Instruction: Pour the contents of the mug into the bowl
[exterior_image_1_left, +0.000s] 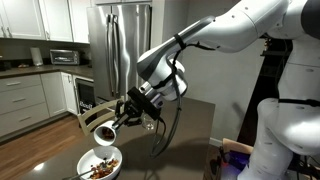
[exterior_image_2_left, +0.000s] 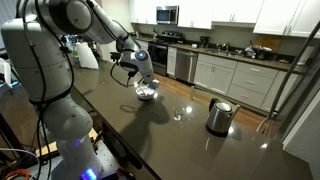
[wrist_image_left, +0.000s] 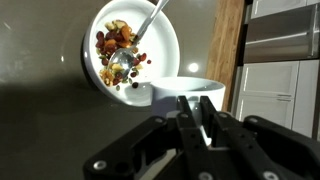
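Observation:
The white mug (exterior_image_1_left: 103, 131) is held tilted just above the white bowl (exterior_image_1_left: 85, 162) near the table's front corner. My gripper (exterior_image_1_left: 124, 118) is shut on the mug's side. In the wrist view the fingers (wrist_image_left: 196, 118) pinch the mug (wrist_image_left: 190, 90) at its wall, and the bowl (wrist_image_left: 168, 45) lies beyond it with brownish and red food bits and a metal spoon (wrist_image_left: 140, 38) inside. In an exterior view the gripper (exterior_image_2_left: 138, 72) hangs over the bowl (exterior_image_2_left: 146, 94). I can see brownish food bits inside the mug.
A steel kettle (exterior_image_2_left: 219, 116) and a clear glass (exterior_image_2_left: 178, 114) stand farther along the dark table (exterior_image_2_left: 150, 135). Kitchen counters, a steel fridge (exterior_image_1_left: 122, 45) and a microwave (exterior_image_1_left: 64, 57) stand behind. The table edge runs close to the bowl.

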